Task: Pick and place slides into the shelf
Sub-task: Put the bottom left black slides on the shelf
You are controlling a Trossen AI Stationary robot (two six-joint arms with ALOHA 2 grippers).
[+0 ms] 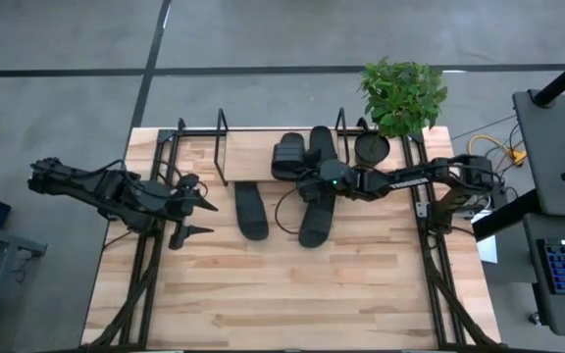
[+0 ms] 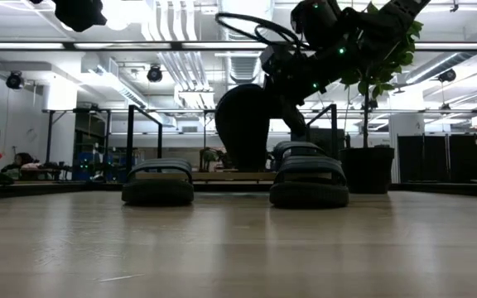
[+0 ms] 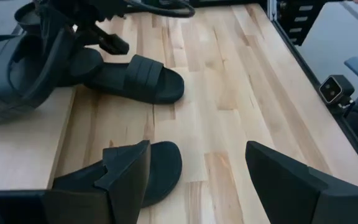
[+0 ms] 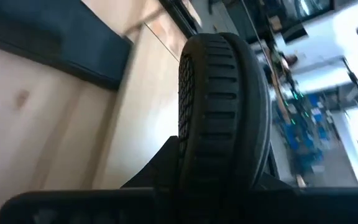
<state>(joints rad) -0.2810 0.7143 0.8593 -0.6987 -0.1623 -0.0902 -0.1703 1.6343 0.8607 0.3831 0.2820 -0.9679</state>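
Four black slides show. One lies on the table, by my left gripper, which is open and touches nothing; in the left wrist view this slide lies by the open fingers. A second slide lies flat on the table. A third rests on the shelf board, between the black wire uprights. My right gripper is shut on the fourth slide, over the shelf's near edge. My right gripper pinches the fourth slide by its sole, whose ribbed edge stands up between the two fingers. In the low view the slide stands upright on end, above the two slides on the table. Whether its lower end touches the shelf, I cannot tell.
A black plant pot with a green plant stands at the table's far right, beside the shelf's right upright. Black frame rails run along both sides of the table. The near half of the wooden tabletop is bare.
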